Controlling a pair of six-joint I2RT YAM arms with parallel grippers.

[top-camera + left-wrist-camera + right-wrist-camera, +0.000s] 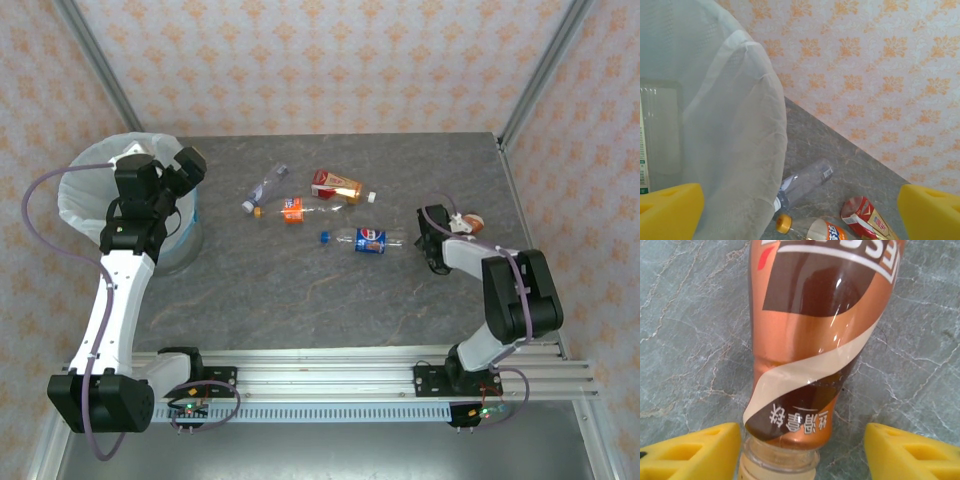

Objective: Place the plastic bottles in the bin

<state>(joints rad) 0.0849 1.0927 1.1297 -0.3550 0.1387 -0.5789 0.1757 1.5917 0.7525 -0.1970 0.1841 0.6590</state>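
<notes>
Task incomplete. Four bottles lie loose on the desk (pixel 300 300): clear bottle (pixel 262 187), orange-labelled bottle (pixel 293 209), red-labelled bottle (pixel 335 186) and blue-labelled bottle (pixel 370 240). The right pincer (pixel 802 447) straddles the brown bottle (pixel 810 340) at its neck, jaws apart, not clamped. The left pincer (pixel 165 168) hangs wide apart over the bin (pixel 75 178), whose contents are unclear.

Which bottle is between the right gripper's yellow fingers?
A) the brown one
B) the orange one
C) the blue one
A: in the right wrist view, the brown bottle lies with its neck between the fingers of the right gripper.
</notes>
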